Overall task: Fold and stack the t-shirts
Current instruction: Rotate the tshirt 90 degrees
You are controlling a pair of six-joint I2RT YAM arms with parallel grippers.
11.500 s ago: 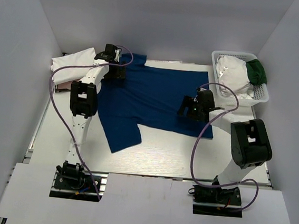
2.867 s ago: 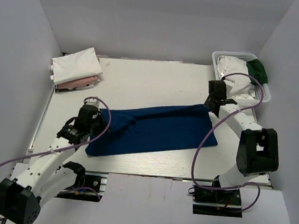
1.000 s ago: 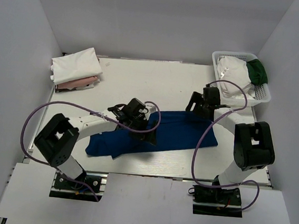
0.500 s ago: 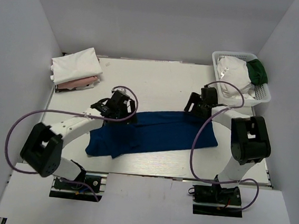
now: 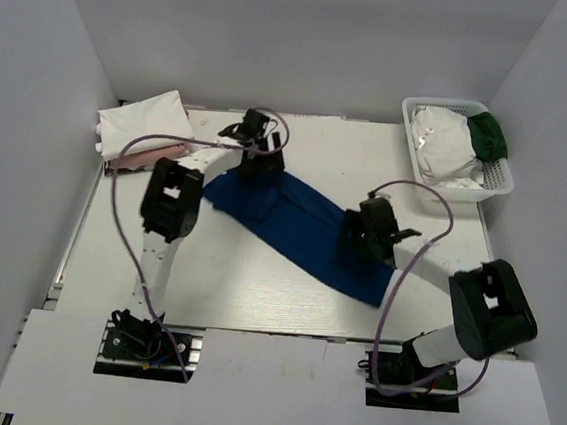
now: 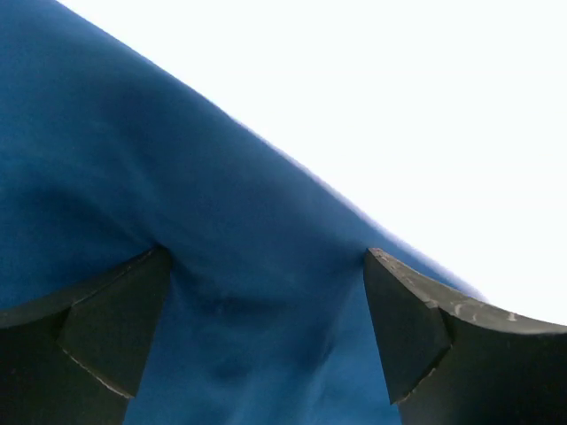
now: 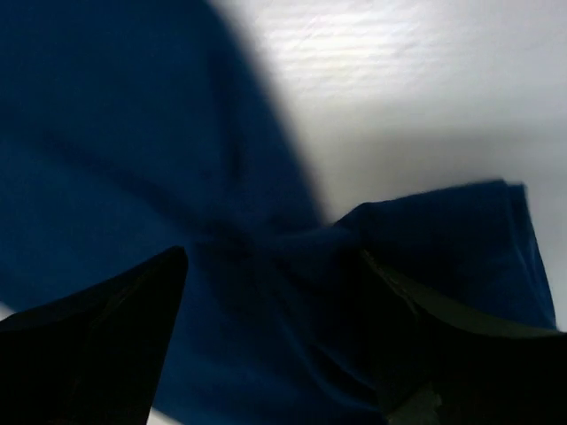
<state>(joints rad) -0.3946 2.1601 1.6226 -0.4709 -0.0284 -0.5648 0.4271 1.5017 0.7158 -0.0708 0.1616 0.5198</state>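
Gripping blue tee (image 5: 298,214) w/ L hand (image 5: 257,162) & R hand (image 5: 358,246).

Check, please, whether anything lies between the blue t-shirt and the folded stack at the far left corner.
No loose object does. Only the left arm and its purple cable cross the table between the blue t-shirt and the folded stack.

One shirt (image 5: 293,214) spans the mid-surface (image 5: 237,278) slantwise. Stacked shirts (image 5: 141,127) sit back left. A basket (image 5: 460,102) of loose shirts (image 5: 446,138) sits back right.
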